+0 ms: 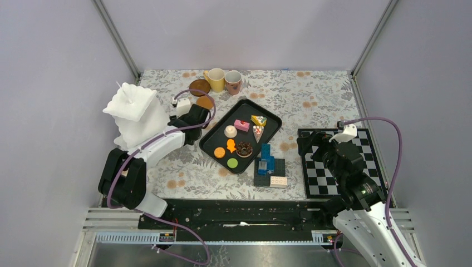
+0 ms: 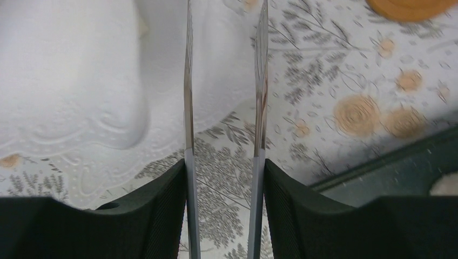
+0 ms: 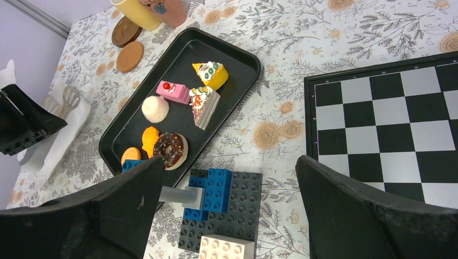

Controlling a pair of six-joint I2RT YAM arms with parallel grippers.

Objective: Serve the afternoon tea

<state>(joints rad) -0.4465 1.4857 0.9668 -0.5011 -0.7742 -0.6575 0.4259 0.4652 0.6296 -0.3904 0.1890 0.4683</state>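
A black tray holds small toy cakes, a donut, an orange cookie and a green cookie. A yellow mug and a pinkish patterned mug stand at the back, with two brown coasters beside them. My left gripper is left of the tray. In the left wrist view the left gripper is shut on metal tongs, one arm against each pad. My right gripper is open and empty above the chessboard's left edge.
A white tiered serving stand stands left of my left gripper. A blue and black brick stack sits right of the tray's near corner. A chessboard lies at the right. Purple walls enclose the floral table.
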